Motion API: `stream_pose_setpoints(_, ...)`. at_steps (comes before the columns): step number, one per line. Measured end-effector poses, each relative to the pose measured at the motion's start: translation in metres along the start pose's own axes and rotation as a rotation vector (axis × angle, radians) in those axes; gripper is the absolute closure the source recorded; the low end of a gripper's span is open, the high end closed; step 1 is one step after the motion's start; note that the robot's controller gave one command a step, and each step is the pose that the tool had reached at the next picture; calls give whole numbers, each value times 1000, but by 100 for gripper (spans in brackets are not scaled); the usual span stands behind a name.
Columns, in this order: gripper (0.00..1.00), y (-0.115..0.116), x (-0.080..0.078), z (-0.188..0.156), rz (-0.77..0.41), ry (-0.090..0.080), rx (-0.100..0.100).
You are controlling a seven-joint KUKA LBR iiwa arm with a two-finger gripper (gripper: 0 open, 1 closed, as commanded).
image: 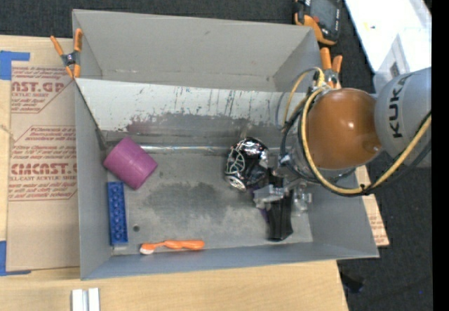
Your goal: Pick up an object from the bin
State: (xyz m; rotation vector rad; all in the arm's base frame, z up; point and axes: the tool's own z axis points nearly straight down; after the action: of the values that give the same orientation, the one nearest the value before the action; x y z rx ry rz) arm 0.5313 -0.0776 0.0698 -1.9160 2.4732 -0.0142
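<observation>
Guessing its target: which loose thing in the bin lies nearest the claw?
The black-and-white patterned lump, right beside the claw; the purple cylinder, blue brick and orange toothbrush lie well to its left.

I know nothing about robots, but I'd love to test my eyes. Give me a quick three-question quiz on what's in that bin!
1. True or false: the purple cylinder and the orange toothbrush both lie in the left half of the bin.
2. Fill in: the long studded brick by the left wall is coloured ____.
3. Which thing lies nearest the claw? A) purple cylinder B) black-and-white crumpled thing C) orange toothbrush

Key: 1 true; 2 blue; 3 B.
</observation>
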Motion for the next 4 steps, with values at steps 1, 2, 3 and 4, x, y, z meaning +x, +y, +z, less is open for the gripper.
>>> stream_pose_setpoints(1,100,0,2,0,-43,0,2)
stream_pose_setpoints(2,100,3,2,-18,-41,0,-12)
stream_pose_setpoints(3,100,1,1,-48,-40,-1,-5)
stream_pose_setpoints(4,100,2,0,-69,-40,-2,-9)
